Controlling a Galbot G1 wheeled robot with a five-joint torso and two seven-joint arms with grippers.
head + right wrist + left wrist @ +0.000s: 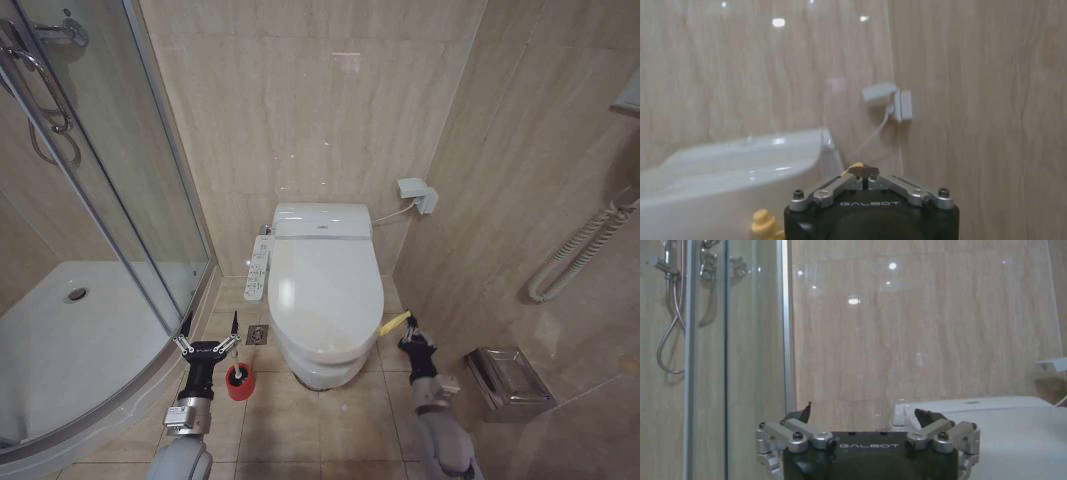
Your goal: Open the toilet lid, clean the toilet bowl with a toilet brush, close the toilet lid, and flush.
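Note:
The toilet lid (325, 275) lies shut over the toilet bowl (318, 368). A yellow strap (394, 322) sticks out from the lid's right edge. My right gripper (411, 334) is low beside the toilet's right side, shut on the end of that strap. The right wrist view shows its closed tips (865, 171) pinching a bit of yellow beside the lid (740, 160). The toilet brush (236, 335) stands in its red holder cup (238, 383) on the floor left of the bowl. My left gripper (205, 344) hovers open just left of the brush handle, fingers (803, 414) spread, nothing between them.
A curved glass shower enclosure (150, 230) and its white tray (70, 340) take up the left. A button panel (258, 268) runs along the toilet's left side, with a floor drain (257, 335) near it. A metal toilet paper holder is mounted on the right wall.

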